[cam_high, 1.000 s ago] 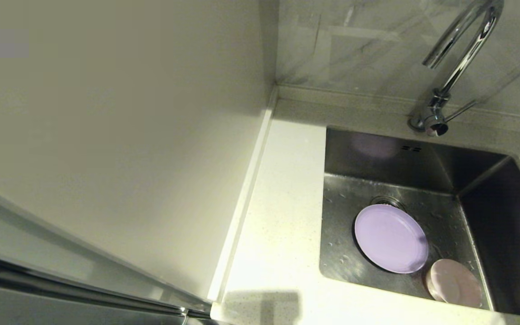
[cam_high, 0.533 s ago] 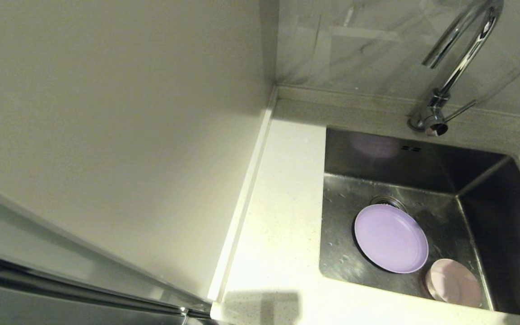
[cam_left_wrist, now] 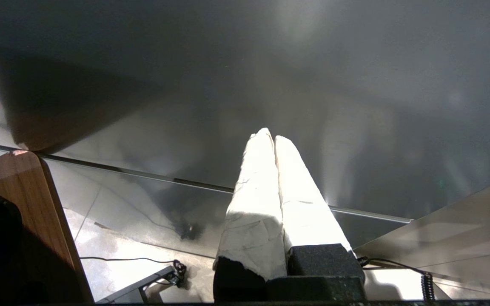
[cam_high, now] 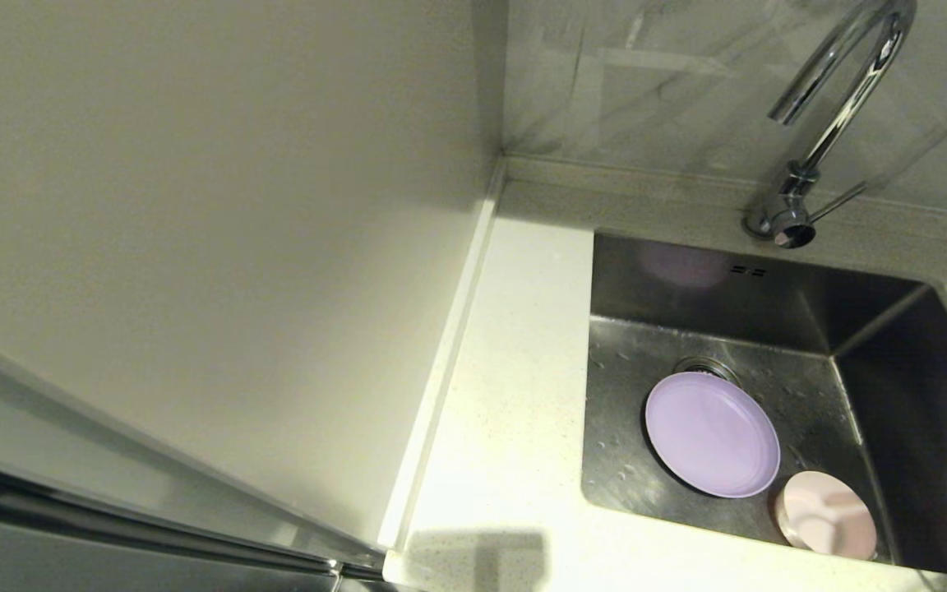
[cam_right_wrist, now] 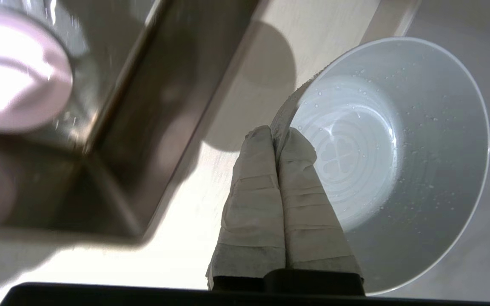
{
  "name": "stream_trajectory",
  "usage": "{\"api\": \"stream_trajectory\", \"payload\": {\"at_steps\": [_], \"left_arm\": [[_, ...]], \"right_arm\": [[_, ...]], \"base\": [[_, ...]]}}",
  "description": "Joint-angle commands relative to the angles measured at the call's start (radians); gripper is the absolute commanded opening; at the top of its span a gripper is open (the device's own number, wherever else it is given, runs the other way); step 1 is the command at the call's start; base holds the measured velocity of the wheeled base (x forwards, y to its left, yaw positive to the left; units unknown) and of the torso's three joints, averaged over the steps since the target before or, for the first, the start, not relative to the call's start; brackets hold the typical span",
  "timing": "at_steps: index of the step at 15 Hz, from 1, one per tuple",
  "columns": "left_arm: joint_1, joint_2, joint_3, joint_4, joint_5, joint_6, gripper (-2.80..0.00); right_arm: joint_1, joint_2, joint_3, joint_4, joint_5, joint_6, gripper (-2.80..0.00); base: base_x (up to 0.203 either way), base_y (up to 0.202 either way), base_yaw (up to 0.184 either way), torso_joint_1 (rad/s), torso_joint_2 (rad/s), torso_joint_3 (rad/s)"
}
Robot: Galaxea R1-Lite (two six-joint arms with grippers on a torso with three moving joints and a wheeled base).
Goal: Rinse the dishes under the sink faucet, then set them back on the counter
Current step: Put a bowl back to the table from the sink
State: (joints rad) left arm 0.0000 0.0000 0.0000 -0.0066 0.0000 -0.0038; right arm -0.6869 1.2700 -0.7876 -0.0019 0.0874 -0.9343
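White, wet bowl [cam_right_wrist: 398, 161], pinched at its rim by the right end effector [cam_right_wrist: 277, 134], has left the head view for the worktop [cam_right_wrist: 172, 255] beside the sink [cam_high: 687, 275]: likely rinsed, due to be set down. Plate [cam_high: 712, 433] and pink bowl [cam_high: 825, 514] wait inside; left end effector [cam_left_wrist: 268, 138] parked, pressed together

The right gripper [cam_right_wrist: 275, 132] has its jaws pinched on the rim of a wet white bowl [cam_right_wrist: 402, 170], held over the pale surface [cam_right_wrist: 194, 238] beside the sink [cam_right_wrist: 151, 127] corner. A pink bowl [cam_right_wrist: 15, 72] sits inside the sink.
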Motion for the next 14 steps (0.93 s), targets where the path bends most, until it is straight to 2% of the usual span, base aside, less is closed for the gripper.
{"api": "stream_trajectory", "payload": {"at_steps": [1, 5, 8, 12, 14], "left_arm": [[-0.001, 0.0, 0.003, 0.0, 0.0, -0.001, -2.8], [-0.001, 0.0, 0.003, -0.001, 0.0, -0.001, -2.8], [0.0, 0.0, 0.003, -0.001, 0.0, -0.001, -2.8], [0.0, 0.0, 0.002, -0.001, 0.0, -0.001, -2.8], [-0.001, 0.0, 0.003, 0.0, 0.0, -0.001, -2.8]], "right_arm": [[-0.015, 0.007, 0.037, -0.003, 0.005, -0.005, -2.8], [0.011, 0.174, 0.037, -0.02, 0.008, 0.011, -2.8], [0.026, 0.321, 0.005, -0.11, 0.008, 0.055, -2.8], [0.065, 0.454, -0.136, -0.171, 0.0, 0.15, -2.8], [0.108, 0.484, -0.258, -0.168, -0.012, 0.235, -2.8]], "base": [[0.0, 0.0, 0.0, 0.0, 0.0, 0.0], [0.0, 0.0, 0.0, 0.0, 0.0, 0.0], [0.0, 0.0, 0.0, 0.0, 0.0, 0.0], [0.0, 0.0, 0.0, 0.0, 0.0, 0.0], [0.0, 0.0, 0.0, 0.0, 0.0, 0.0]]}}
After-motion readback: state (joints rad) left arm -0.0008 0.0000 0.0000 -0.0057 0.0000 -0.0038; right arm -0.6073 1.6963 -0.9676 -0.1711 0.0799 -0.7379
